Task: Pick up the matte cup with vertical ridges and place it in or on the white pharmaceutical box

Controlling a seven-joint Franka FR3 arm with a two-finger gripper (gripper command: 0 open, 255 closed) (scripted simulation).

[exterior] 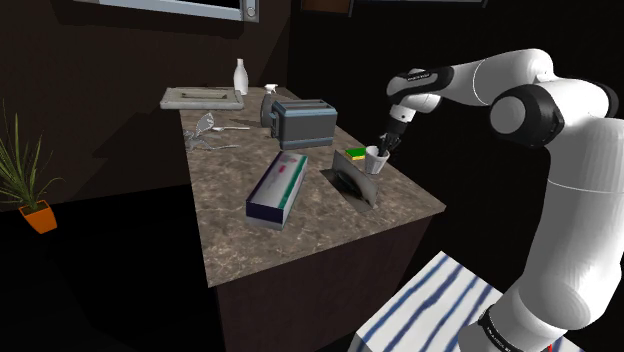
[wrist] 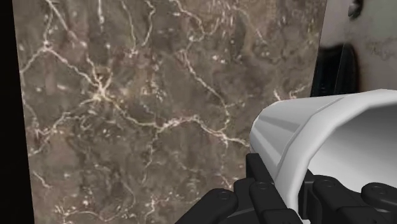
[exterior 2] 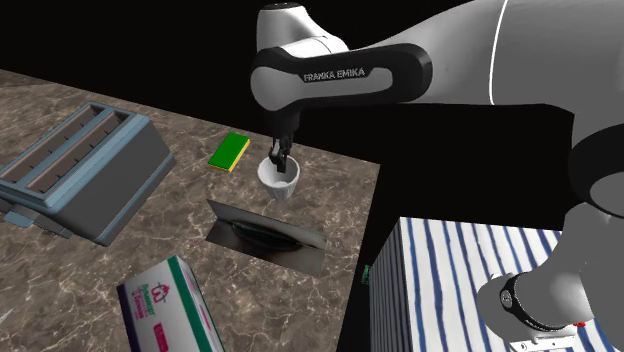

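Observation:
A white cup (exterior: 377,158) with faint vertical facets is at the counter's edge closest to the arm, beside a green sponge (exterior: 357,153). My black gripper (exterior: 388,143) comes down on it from above and is shut on its rim, one finger inside and one outside. In the second exterior view the gripper (exterior 2: 277,158) pinches the cup (exterior 2: 279,180) on its far rim. In the wrist view the gripper (wrist: 305,191) clasps the cup (wrist: 318,140) wall. I cannot tell whether the cup rests on the counter. The white box (exterior: 279,188) with green and pink print lies flat mid-counter, also seen in the second exterior view (exterior 2: 168,305).
A grey toaster (exterior: 303,122) stands behind the box. A flat grey trowel with a black handle lies between cup and box. A white bottle (exterior: 240,77), a flat tray (exterior: 202,97) and small utensils sit at the far end. The striped stand (exterior: 430,310) is below the counter's corner.

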